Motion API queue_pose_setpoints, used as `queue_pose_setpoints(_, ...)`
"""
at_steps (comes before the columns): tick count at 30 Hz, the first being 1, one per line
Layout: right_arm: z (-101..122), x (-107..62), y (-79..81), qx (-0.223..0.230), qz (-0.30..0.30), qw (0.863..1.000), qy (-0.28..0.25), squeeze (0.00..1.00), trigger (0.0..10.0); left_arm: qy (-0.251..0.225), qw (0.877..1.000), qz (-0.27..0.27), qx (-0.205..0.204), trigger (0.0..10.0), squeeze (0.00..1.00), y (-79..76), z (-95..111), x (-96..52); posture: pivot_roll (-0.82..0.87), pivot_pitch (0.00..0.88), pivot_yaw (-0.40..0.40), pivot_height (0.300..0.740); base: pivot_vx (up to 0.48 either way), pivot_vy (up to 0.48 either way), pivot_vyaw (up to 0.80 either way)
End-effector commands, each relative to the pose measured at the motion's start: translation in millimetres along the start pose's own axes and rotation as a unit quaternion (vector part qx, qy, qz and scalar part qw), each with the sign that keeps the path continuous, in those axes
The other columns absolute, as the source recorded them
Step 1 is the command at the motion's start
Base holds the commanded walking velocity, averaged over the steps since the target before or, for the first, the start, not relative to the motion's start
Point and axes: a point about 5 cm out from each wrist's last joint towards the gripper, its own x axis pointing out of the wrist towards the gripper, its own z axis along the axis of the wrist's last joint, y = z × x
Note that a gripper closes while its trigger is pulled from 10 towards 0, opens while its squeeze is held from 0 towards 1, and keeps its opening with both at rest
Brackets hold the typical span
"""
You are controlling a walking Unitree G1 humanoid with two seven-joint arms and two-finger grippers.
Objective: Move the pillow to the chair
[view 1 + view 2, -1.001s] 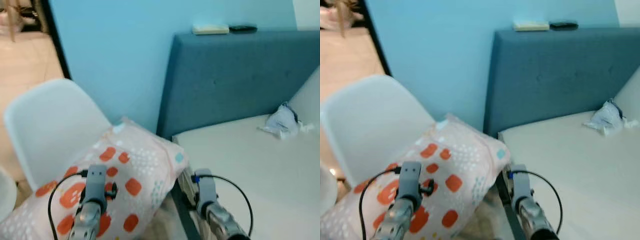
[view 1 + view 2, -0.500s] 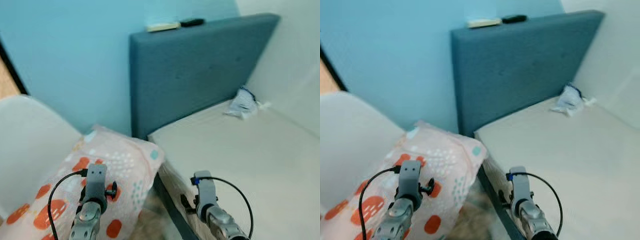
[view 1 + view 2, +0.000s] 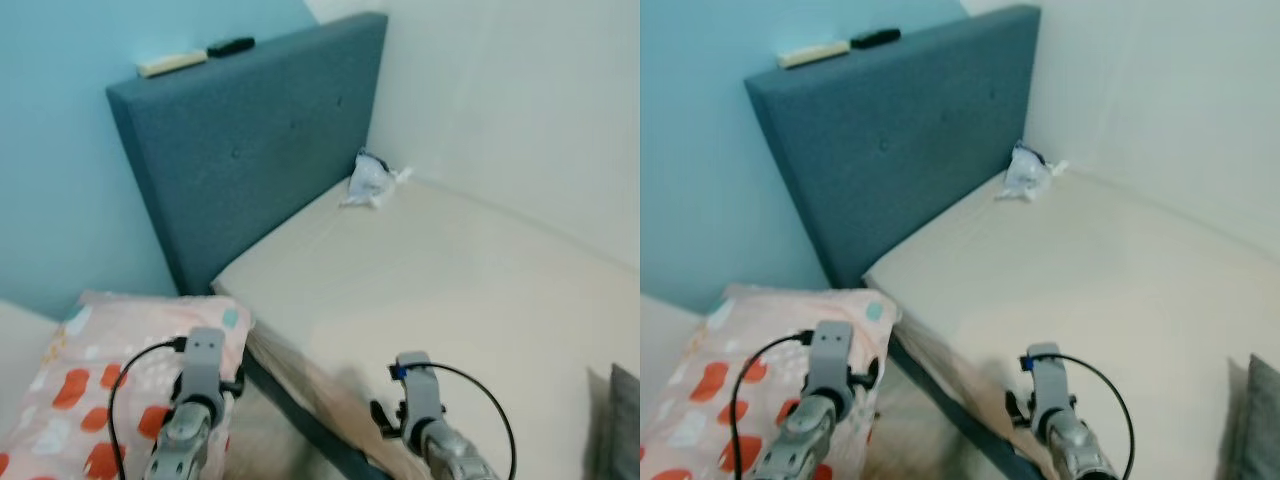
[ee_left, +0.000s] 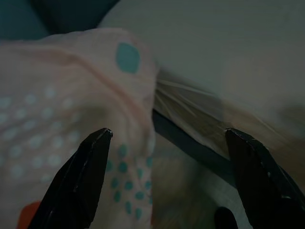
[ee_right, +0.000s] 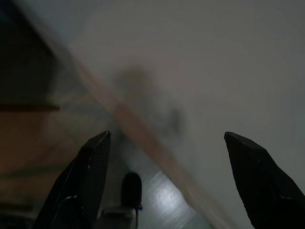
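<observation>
Left gripper (image 4: 167, 181) sat low, near the camera, fingers (image 4: 78, 183) spread wide with nothing between them; left wrist view was dim. Right gripper (image 5: 169, 181) likewise stood wide apart and empty, its view dark and smeared, so only a pale surface and a blurred diagonal edge could be made out. Both arms were cut off by the bottom of the head views, wrists and cables visible.

Pillow (image 3: 90, 390), pink with orange patches and teal dots, lay at lower left, partly behind the left arm and cut by the frame edge. Its corner was just beside the bed's near corner; whether it touched, couldn't tell. A pale sliver (image 3: 655, 325) at far left beside the pillow was too cropped to identify.

Mattress (image 3: 450, 280), bare and cream, spread ahead and to the right, its near edge running diagonally between the two grippers over a dark frame rail (image 3: 300, 420). A grey item (image 3: 1252, 420) was clipped at the lower right edge.

Further back, a crumpled white-blue bag (image 3: 368, 182) lay on the mattress by the headboard (image 3: 250, 150). Two small objects (image 3: 195, 57) rested on top of the headboard, too small to name. Blue wall (image 3: 60, 180) left, white wall (image 3: 520, 100) right.
</observation>
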Motion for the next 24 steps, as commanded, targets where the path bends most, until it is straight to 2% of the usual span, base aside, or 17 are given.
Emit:
queue_pose_setpoints(1,-11.3,-1.7,4.2,0.007,0.004,1.0,0.019,0.0,10.0,0.013,1.0,0.001,0.003,10.0,0.0,2.0,-5.8,-1.2,0.03,0.073,-0.032,0.74,0.0,0.0,-0.8)
queue_pose_setpoints(24,-19.0,-4.1,1.6,0.013,-0.005,0.999,0.031,0.0,10.0,0.021,1.0,0.01,-0.001,10.0,0.0,9.3,-6.7,-1.0,0.03,0.082,-0.025,0.74,0.0,0.0,-0.8)
